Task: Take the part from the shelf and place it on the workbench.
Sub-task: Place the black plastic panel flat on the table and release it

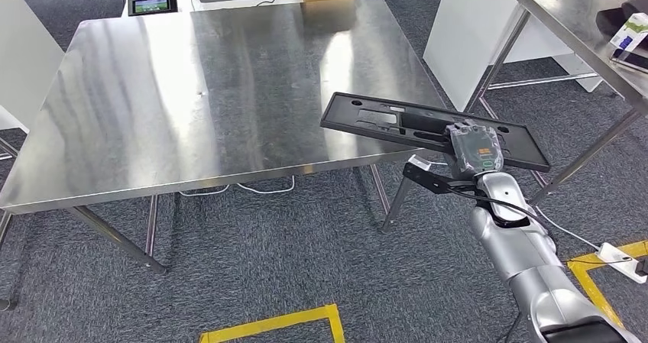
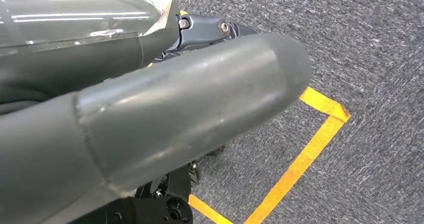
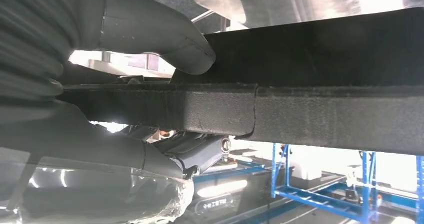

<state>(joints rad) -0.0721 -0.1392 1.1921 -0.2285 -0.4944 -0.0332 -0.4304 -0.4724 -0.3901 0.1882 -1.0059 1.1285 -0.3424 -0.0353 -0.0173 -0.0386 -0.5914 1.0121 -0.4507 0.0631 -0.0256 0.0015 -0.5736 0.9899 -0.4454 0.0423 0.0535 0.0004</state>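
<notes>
Right hand [image 1: 475, 149]: fingers clamped on the part's near edge.
Part [image 1: 397, 123]: black flat panel, held level over the desk's [image 1: 229, 91] right near corner.
Left hand [image 2: 150, 119]: grip cannot be told.

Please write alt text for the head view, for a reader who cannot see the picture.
The robot's right hand holds a long, flat black part over the near right corner of a bare steel workbench, not yet set down. Grey carpet with yellow tape lies below, and a second steel table stands at the right.
</notes>
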